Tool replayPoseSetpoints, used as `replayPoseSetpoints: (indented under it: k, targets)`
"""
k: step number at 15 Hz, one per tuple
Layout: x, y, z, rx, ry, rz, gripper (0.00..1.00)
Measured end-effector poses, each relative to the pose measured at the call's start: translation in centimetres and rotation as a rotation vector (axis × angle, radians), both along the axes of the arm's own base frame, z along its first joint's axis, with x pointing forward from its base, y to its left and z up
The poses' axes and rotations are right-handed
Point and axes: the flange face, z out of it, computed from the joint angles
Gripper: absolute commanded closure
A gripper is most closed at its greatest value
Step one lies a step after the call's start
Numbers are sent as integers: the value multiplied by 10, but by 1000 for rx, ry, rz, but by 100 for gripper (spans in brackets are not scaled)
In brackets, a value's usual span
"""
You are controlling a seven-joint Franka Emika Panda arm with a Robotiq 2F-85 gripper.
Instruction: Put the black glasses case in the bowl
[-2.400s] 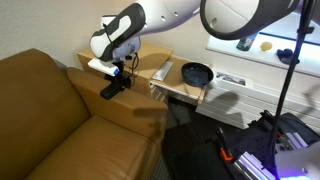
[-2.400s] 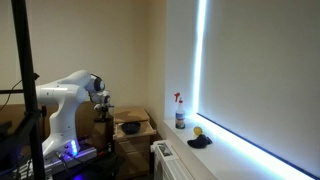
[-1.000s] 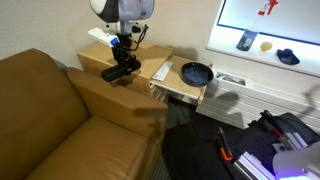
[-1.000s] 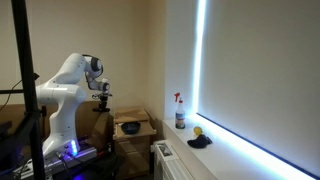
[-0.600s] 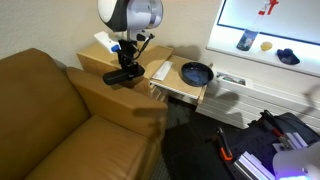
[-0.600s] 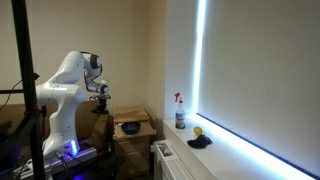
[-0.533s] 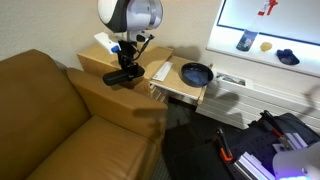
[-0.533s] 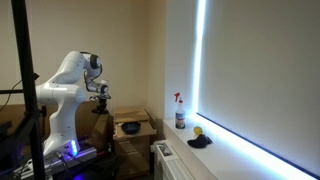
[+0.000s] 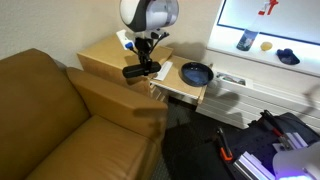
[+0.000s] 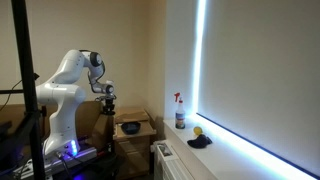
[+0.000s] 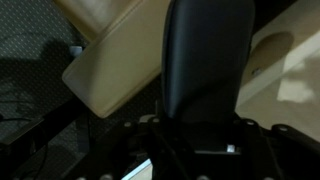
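My gripper [image 9: 143,62] is shut on the black glasses case [image 9: 141,71] and holds it in the air above the wooden side table [image 9: 100,55], just left of the white flat object. The case fills the middle of the wrist view [image 11: 205,60], pointing away from the camera. The bowl [image 9: 196,73] is dark and glossy and sits on the light shelf to the right of the case. In an exterior view the gripper [image 10: 107,100] hangs left of and above the bowl [image 10: 130,128].
A brown leather sofa [image 9: 60,120] fills the lower left. The windowsill holds a spray bottle [image 10: 180,112], a yellow ball [image 10: 198,131] and a dark lumpy object [image 10: 199,142]. The robot's dark base stand is at lower right.
The gripper has carried the case up off the sofa arm and to the right, toward the bowl. It still holds the case.
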Motion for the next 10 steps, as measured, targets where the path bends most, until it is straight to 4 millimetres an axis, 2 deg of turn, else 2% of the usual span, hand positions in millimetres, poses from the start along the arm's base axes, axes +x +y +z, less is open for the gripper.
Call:
replayPoseSetpoints:
  k: [3,7,8,10]
  targets:
    - [-17,-59,9,-47,17,-182,71]
    - [-61,-110,19,-62,26,-427,71]
    - [-74,-122,19,-61,24,-483,46]
    - [-100,-142,18,-51,15,-570,46]
